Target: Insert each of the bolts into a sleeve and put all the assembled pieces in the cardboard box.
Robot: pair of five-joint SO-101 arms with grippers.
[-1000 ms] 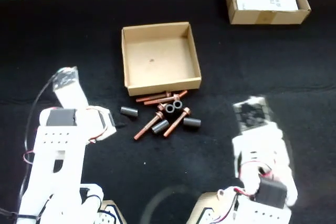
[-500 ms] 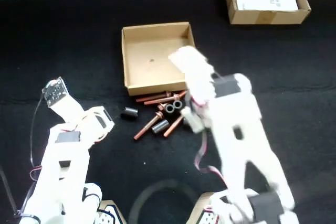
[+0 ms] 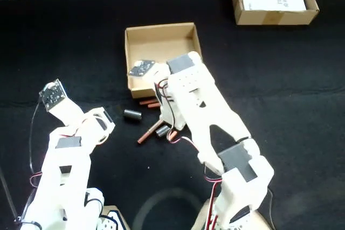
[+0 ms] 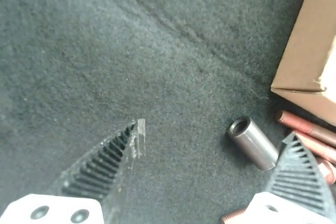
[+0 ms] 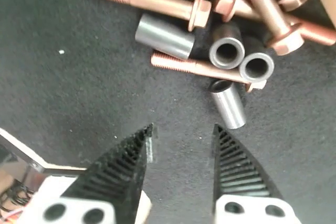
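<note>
Black cloth (image 3: 269, 79) bears bolts (image 5: 157, 1) and sleeves (image 5: 164, 36); left gripper (image 4: 215, 132), right gripper (image 5: 184, 129) gape.

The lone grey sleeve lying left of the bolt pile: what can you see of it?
The sleeve is a short, smooth, dark grey tube, metal by its look, with an open, empty-looking end. It lies on its side on the black cloth, near the cardboard box corner, apart from the bolts. The open left end effector is close by; nothing seems to touch the sleeve.
</note>
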